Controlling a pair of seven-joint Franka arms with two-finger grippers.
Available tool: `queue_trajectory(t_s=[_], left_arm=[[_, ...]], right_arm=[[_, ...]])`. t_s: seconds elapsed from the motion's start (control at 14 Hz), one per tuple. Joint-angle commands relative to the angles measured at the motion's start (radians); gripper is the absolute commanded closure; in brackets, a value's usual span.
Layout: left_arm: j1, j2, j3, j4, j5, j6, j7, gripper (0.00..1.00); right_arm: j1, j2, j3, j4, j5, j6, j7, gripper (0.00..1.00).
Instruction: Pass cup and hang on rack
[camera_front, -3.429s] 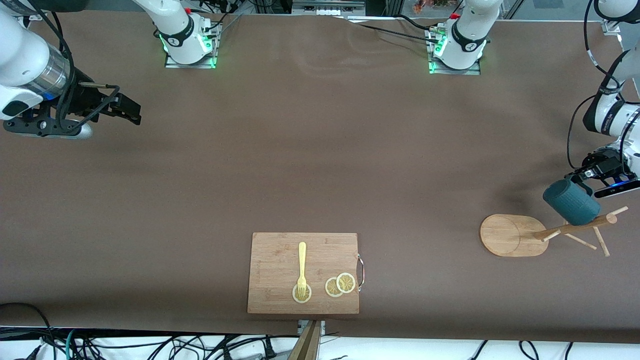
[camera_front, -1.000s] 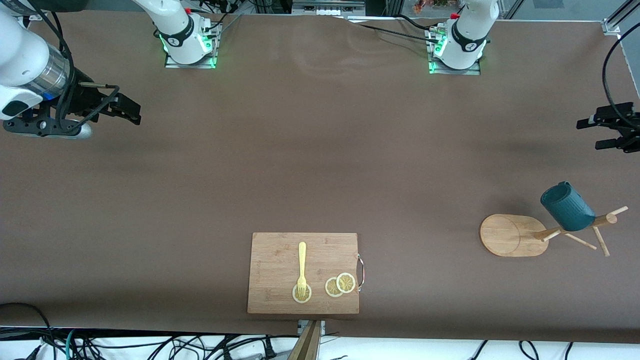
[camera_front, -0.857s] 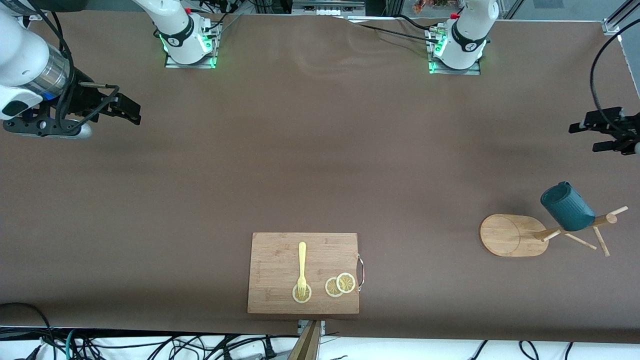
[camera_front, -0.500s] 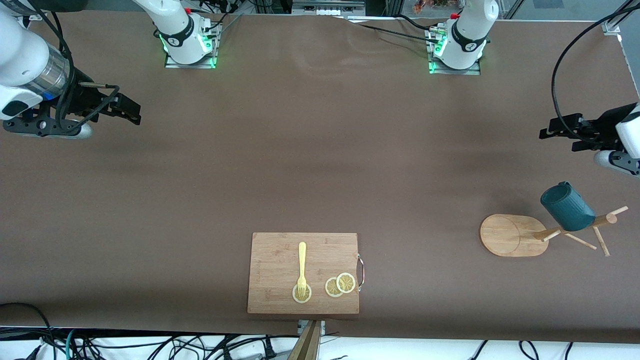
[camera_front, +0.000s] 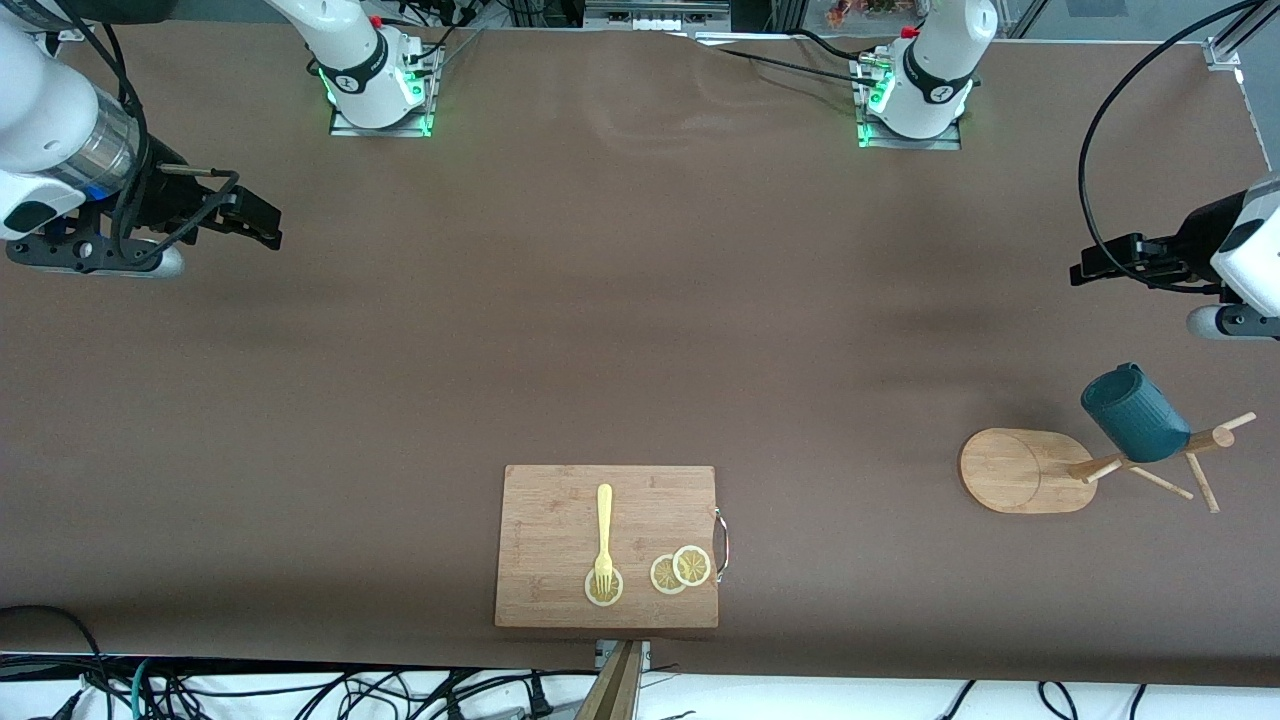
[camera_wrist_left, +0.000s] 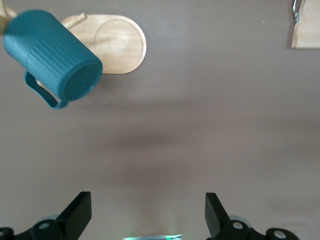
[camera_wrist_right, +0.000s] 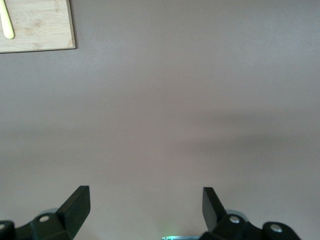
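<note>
Cup (camera_front: 1135, 412) hangs tilted on rack (camera_front: 1030, 470); left hand (camera_front: 1100, 268), open and empty, is nearer than open right hand (camera_front: 258, 220).

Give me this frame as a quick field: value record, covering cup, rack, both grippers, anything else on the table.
cup: dark teal ribbed mug, hanging on a rack peg, no gripper touching it
rack: wooden mug tree, toward the left arm's end of the table
left gripper: open, empty, over bare table
right gripper: open, empty, arm waiting
other: cutting board with yellow fork and lemon slices
</note>
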Motion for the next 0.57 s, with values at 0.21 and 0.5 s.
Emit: queue_trajectory(t_s=[0.21, 0.5], left_arm=[[-0.01, -0.038, -0.068, 0.008, 0.086, 0.03, 0.001, 0.0], [-0.023, -0.03, -0.071, 0.008, 0.086, 0.029, -0.003, 0.0]], right_arm=[[-0.006, 0.002, 0.004, 0.017, 0.006, -0.019, -0.01, 0.01], [-0.006, 0.002, 0.002, 0.017, 0.006, -0.019, -0.01, 0.01]])
